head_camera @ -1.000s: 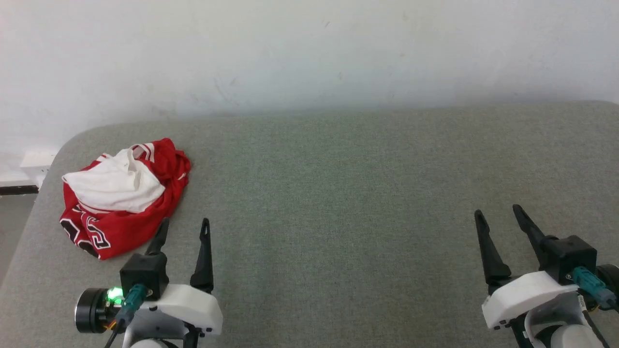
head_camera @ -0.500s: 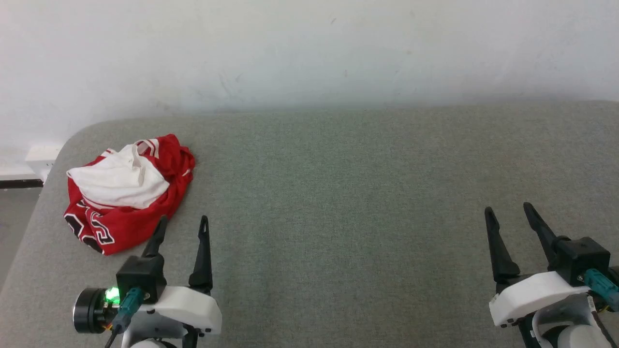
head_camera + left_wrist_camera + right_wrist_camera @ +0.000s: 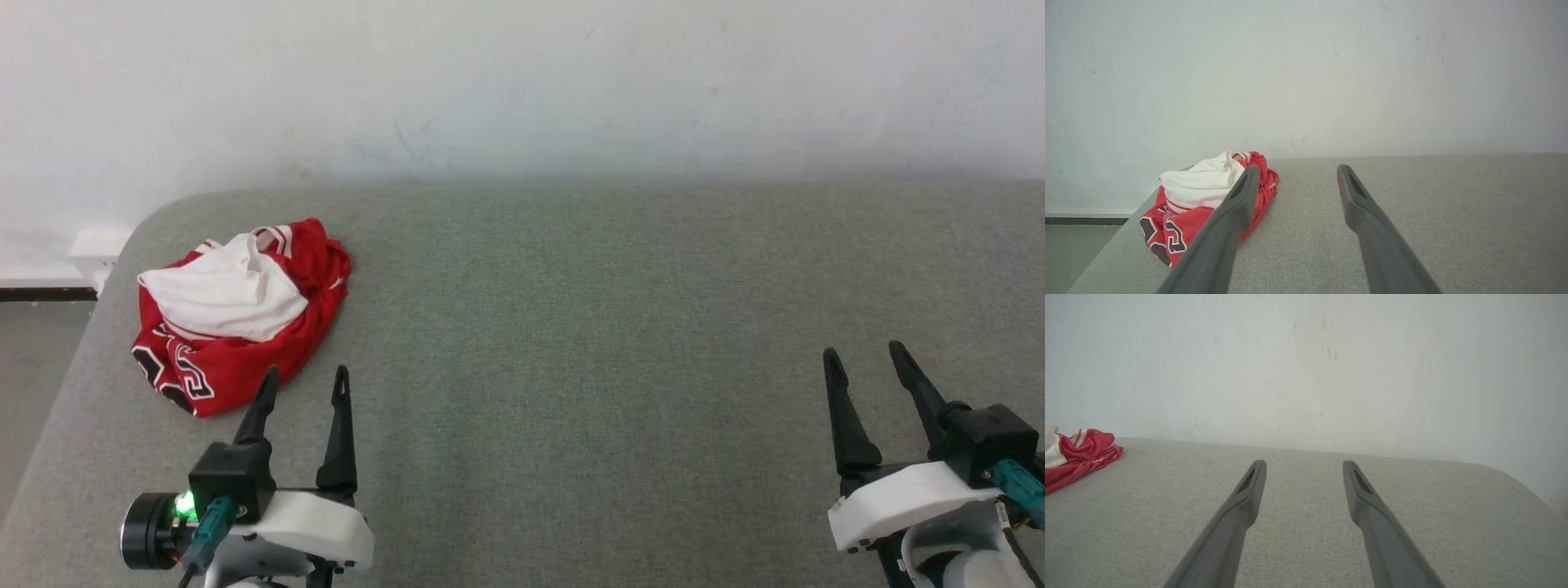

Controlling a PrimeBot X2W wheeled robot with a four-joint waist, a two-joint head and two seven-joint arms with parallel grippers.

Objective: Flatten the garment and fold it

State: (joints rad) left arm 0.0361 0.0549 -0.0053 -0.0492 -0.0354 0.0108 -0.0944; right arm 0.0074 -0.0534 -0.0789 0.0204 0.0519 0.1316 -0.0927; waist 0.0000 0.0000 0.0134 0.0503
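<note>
Garment (image 3: 237,327): lies crumpled, shifted in view by camera turn alone, so still unflattened; left end effector (image 3: 305,371), right end effector (image 3: 864,349) spread, empty.

Red-and-white garment (image 3: 237,322) lies crumpled, lettering seemingly black-white.

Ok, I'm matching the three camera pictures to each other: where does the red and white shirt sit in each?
Head view: garment far left, crumpled near the table corner.
Left wrist view: lower left, partly behind a finger of the left pincer.
Right wrist view: left edge, cut off.
Shared landmark: where grey table meets white wall.
</note>
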